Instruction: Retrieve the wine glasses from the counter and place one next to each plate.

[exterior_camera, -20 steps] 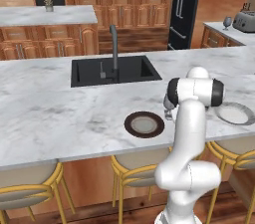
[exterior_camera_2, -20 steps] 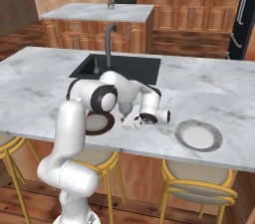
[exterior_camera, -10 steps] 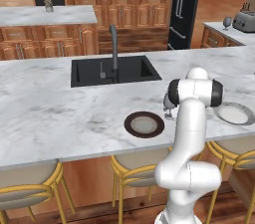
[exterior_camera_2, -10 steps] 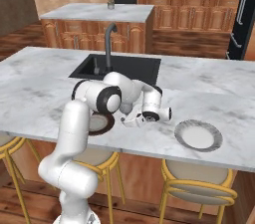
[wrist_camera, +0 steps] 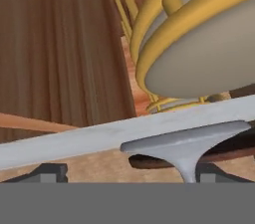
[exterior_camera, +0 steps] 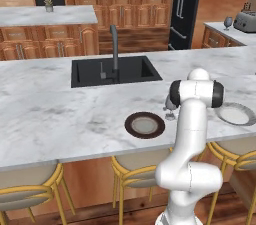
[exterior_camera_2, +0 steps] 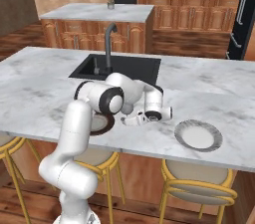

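Note:
A smoky-grey wine glass [exterior_camera: 170, 106] stands on the island top just right of the dark brown plate [exterior_camera: 144, 125]. My gripper [exterior_camera_2: 131, 119] is low at the glass, open. In the hand view the glass's foot [wrist_camera: 185, 144] and stem sit between the wide-apart fingertips [wrist_camera: 48, 172], the stem right up against the right-hand one. The arm covers part of the dark plate [exterior_camera_2: 102, 125]. The light plate [exterior_camera: 235, 114] lies farther right [exterior_camera_2: 197, 135]. A second wine glass [exterior_camera: 227, 21] stands on the counter [exterior_camera: 220, 30] at the far right.
A toaster [exterior_camera: 246, 20] stands beside the glass on the counter. The black sink [exterior_camera: 114, 70] with its tap [exterior_camera: 114, 44] is set in the island behind the plates. Yellow-framed stools [exterior_camera_2: 196, 188] line the island's near edge.
The jaws have opened and let go of the wine glass, which now stands beside the dark plate. The arm has barely moved.

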Robot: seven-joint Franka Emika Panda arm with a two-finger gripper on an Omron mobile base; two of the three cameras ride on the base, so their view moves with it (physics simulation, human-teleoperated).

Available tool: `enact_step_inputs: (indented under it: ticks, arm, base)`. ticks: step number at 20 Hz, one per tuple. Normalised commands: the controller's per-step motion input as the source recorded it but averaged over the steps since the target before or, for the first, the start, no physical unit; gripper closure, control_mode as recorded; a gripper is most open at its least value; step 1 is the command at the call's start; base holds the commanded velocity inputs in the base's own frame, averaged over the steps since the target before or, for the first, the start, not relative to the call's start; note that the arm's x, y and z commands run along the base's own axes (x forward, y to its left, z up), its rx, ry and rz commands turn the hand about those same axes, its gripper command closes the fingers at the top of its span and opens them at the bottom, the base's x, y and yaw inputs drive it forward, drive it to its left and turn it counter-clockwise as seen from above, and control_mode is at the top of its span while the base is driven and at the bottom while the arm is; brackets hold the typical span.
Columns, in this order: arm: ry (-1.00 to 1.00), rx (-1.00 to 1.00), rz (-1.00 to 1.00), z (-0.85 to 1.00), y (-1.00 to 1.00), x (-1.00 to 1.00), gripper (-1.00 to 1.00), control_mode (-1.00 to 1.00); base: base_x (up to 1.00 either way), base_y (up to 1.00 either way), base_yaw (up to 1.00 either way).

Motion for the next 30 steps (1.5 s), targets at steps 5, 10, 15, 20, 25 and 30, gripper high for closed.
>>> enact_step_inputs:
  ticks: [5, 10, 15, 20, 25, 30]
  arm:
    - [0.05, 0.02, 0.01, 0.0, 0.0, -0.29, -1.0, -1.0]
    - [0.0, 0.0, 0.0, 0.0, 0.0, -0.13, -1.0, -1.0]
    - [0.0, 0.0, 0.0, -0.05, 0.0, -0.03, -1.0, -1.0]
    - [0.0, 0.0, 0.0, -0.02, -0.11, 0.03, -1.0, -1.0]
    - [0.0, 0.0, 0.0, 0.0, -0.36, 0.0, -1.0, -1.0]
    - [0.0, 0.0, 0.0, 0.0, -0.4, 0.0, -1.0, -1.0]
  base:
    - [0.0, 0.0, 0.0]
    - [0.0, 0.0, 0.0]
    - [0.0, 0.0, 0.0]
    - [0.0, 0.0, 0.0]
    - [0.0, 0.0, 0.0]
    - [0.0, 0.0, 0.0]
